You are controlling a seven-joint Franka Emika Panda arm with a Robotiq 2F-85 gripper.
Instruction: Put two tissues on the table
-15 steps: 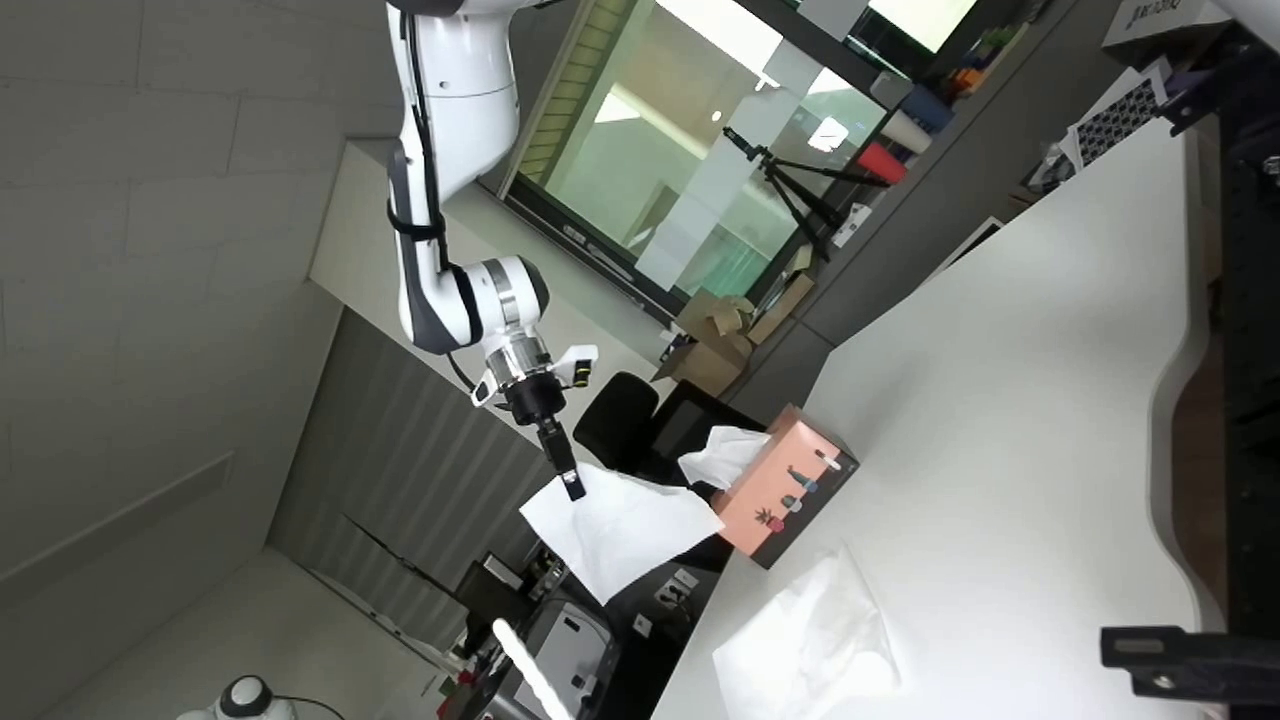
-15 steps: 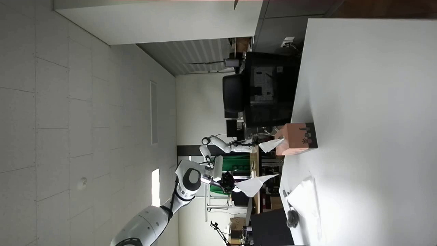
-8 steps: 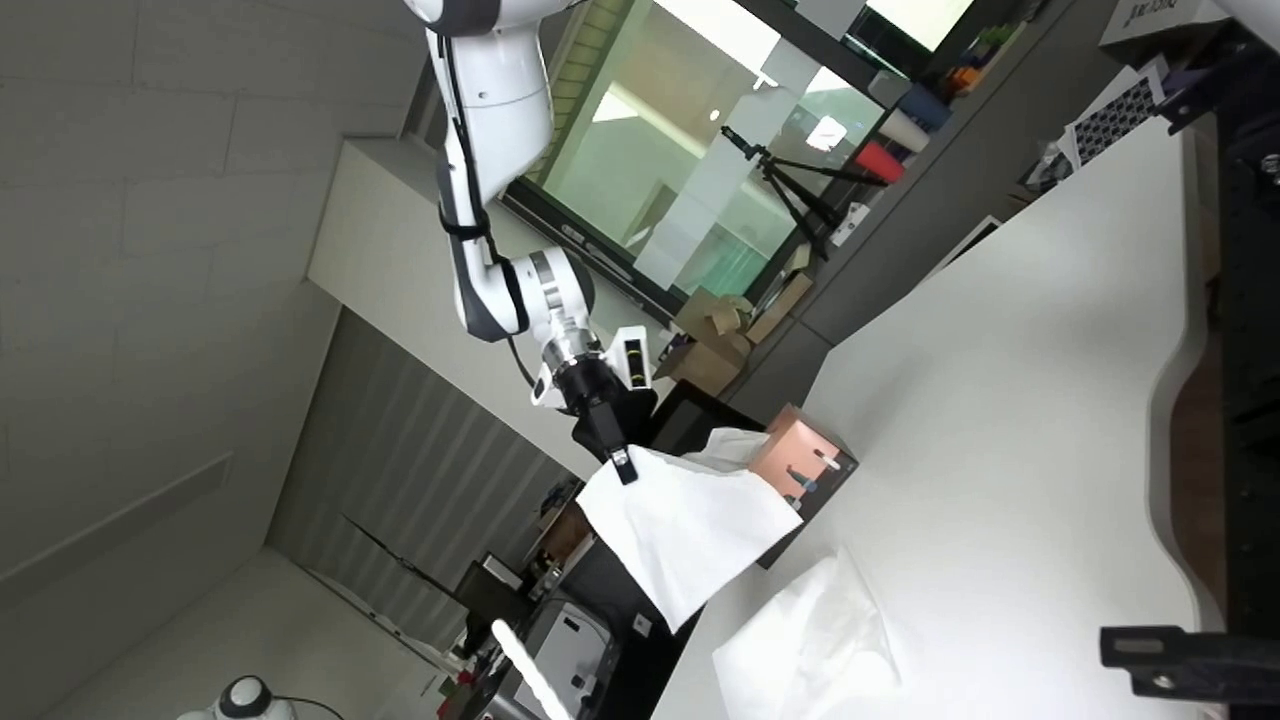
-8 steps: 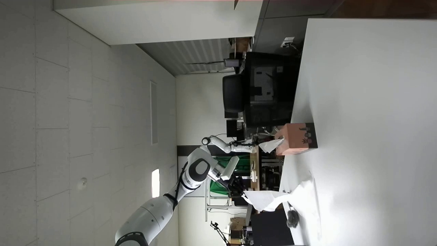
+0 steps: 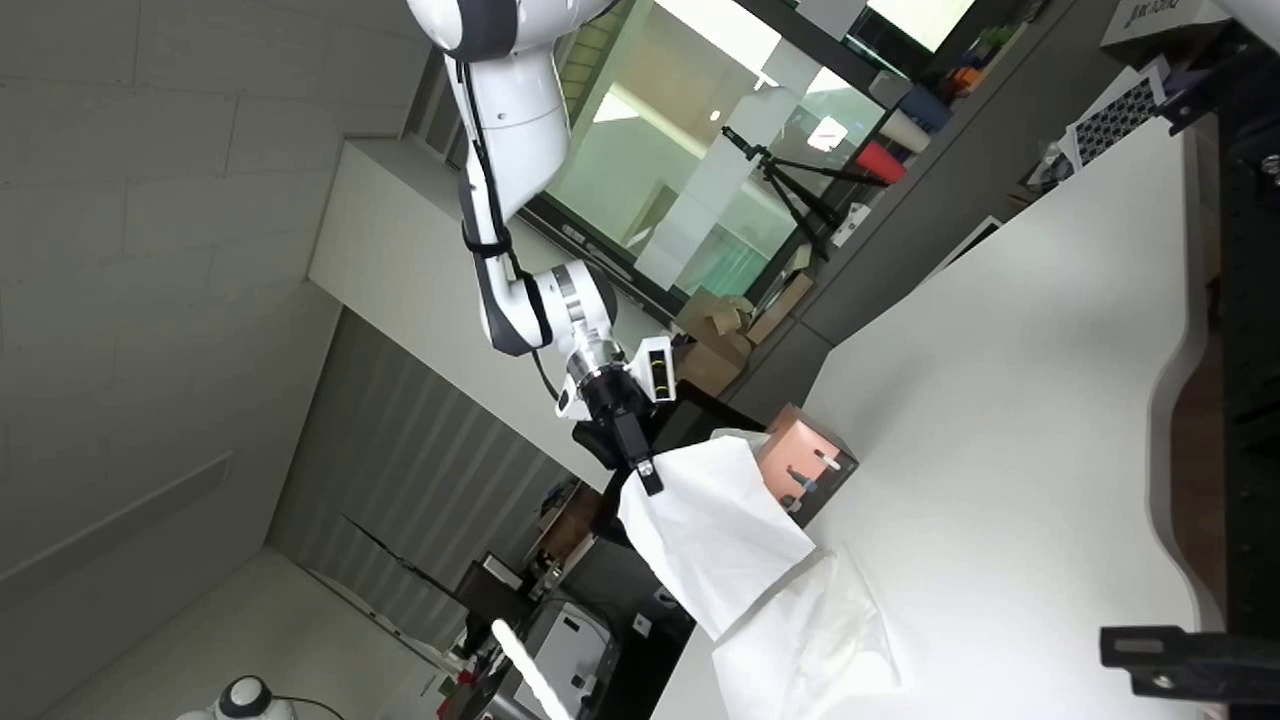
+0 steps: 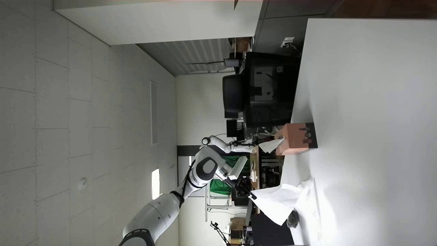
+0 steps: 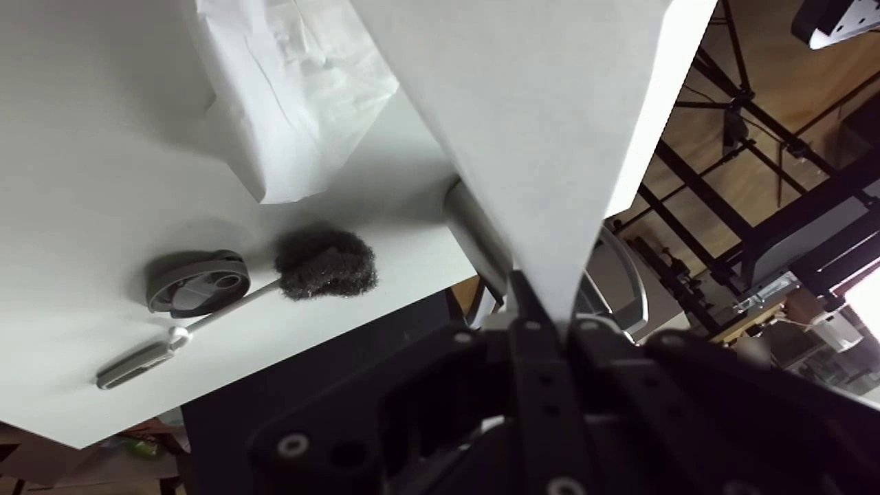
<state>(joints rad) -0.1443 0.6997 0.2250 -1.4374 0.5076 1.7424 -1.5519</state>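
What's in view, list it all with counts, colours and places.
table: 1, white, foreground
box: 1, pink, on the table
box tissue: 1, white, poking out
loose tissue: 1, white, on the table
held tissue: 1, white, hanging from the fingers
brush: 1, dark grey, on the table
lid-like disc: 1, grey, beside the brush
cylinder: 1, grey, by the table edge
chair: at least 1, black, beyond the table
tripod: at least 1, black, background
other arm: at least 1, white, background
background clutter: uncounted, mixed colours
arm: 1, white, above the fingers
fingers: 1 pair, black, gripping the held tissue
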